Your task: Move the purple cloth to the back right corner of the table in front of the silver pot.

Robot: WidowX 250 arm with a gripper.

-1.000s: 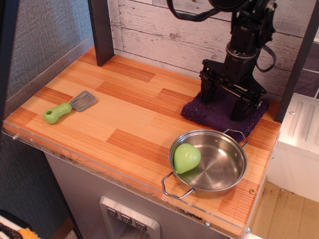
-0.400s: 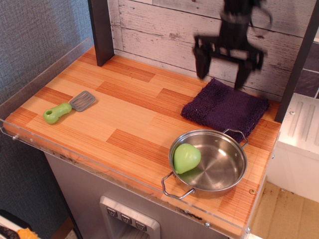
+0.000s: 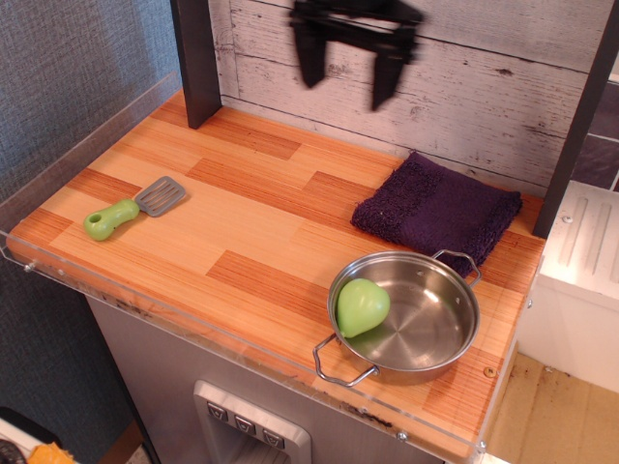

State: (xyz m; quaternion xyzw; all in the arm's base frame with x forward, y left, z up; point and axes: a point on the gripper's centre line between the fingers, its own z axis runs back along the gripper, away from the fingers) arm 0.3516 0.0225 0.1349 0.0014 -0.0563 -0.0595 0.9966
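The purple cloth (image 3: 437,210) lies flat at the back right corner of the wooden table (image 3: 242,227), just behind the silver pot (image 3: 408,316). The pot stands near the front right edge and holds a green pear-shaped object (image 3: 362,306). My gripper (image 3: 348,75) is open and empty, blurred, high above the back middle of the table, up and to the left of the cloth. Its two black fingers (image 3: 311,60) point down in front of the plank wall.
A small grey spatula with a green handle (image 3: 131,209) lies at the left of the table. A dark post (image 3: 196,60) stands at the back left and another (image 3: 576,121) at the right. A clear acrylic rim (image 3: 193,327) lines the edges.
The gripper was down on the cloth with its fingers apart; it has lifted off it and moved up and to the left. The cloth stays at the back right corner.
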